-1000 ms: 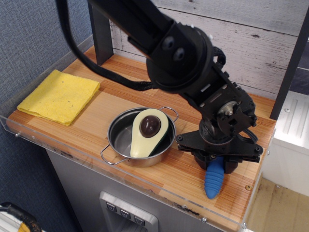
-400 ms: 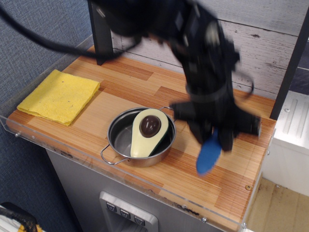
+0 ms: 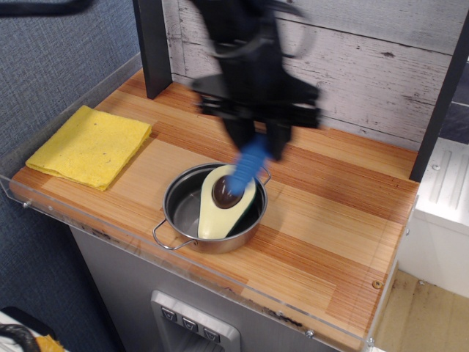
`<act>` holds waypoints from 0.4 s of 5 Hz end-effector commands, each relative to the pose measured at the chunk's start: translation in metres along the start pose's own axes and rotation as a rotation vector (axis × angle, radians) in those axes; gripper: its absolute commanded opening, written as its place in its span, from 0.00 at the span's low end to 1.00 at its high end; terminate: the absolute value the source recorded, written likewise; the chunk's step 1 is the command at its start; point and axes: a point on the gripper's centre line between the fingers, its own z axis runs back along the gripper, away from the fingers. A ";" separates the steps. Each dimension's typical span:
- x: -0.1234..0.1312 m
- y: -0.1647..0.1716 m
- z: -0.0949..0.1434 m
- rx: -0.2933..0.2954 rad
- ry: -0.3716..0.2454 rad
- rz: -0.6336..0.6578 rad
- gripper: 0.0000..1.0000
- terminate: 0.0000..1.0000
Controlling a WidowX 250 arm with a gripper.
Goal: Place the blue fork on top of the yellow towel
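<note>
The gripper (image 3: pixel 258 138), clamped on the blue fork (image 3: pixel 248 164), has carried it left from the table's right end; it now hangs over the pot (image 3: pixel 176 199), well right of the yellow towel (image 3: pixel 89 145).
</note>
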 end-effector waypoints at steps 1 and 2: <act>0.006 0.095 0.004 0.143 0.022 0.016 0.00 0.00; 0.012 0.147 -0.010 0.177 0.079 -0.040 0.00 0.00</act>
